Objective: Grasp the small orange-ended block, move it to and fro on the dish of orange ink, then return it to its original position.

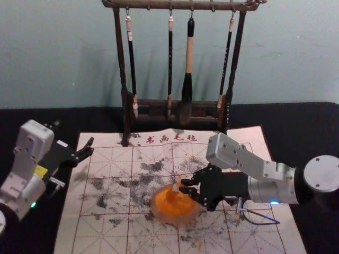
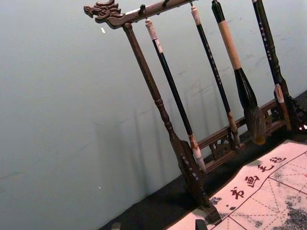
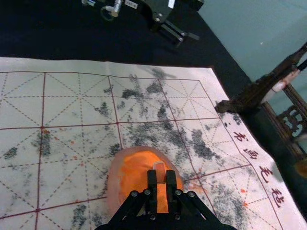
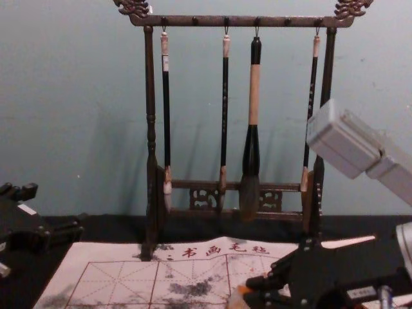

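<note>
Dish: is sitting on the printed sheet, holding orange ink.
Block: is staying above the dish; if it is touching ink, I cannot tell.
Right end effector: is clamping the block.
Left end effector: is hanging at left, its fingers standing apart.
Rack: is standing far, carrying brushes.

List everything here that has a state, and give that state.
Left tool: open
Right tool: closed on the block
Block: gripped, at the ink dish
Ink dish: holding orange ink
Calligraphy mat: spread out, stained
Calligraphy brushes: hanging
Brush rack: upright
</note>
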Available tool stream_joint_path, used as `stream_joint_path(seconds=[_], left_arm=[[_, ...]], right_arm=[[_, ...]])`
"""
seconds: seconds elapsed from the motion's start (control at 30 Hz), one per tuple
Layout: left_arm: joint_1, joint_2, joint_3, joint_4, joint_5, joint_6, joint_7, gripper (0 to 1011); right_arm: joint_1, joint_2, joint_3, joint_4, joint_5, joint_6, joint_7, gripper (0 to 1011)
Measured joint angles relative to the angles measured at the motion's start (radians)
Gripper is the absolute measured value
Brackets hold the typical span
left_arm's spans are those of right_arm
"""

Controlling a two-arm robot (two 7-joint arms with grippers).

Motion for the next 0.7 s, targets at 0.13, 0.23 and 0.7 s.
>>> stream_joint_path(seconds=[0.13,0.23,0.7], left_arm=[[0.0,0.0,0.0,0.0,0.0,0.0,0.0,1001],[0.0,0.0,0.0,0.0,0.0,0.0,0.0,1002],[0.0,0.0,0.0,0.0,0.0,0.0,0.0,1001]], right_arm=[[0.001,0.002,0.009,0.003,-0.001,0.005,-0.006,82],[-0.001,0.007,0.015,-0.002,0.0,0.006,-0.008,82],[-0.055,0.068,0.054,-0.082,0.033,0.009,-0.012,82]])
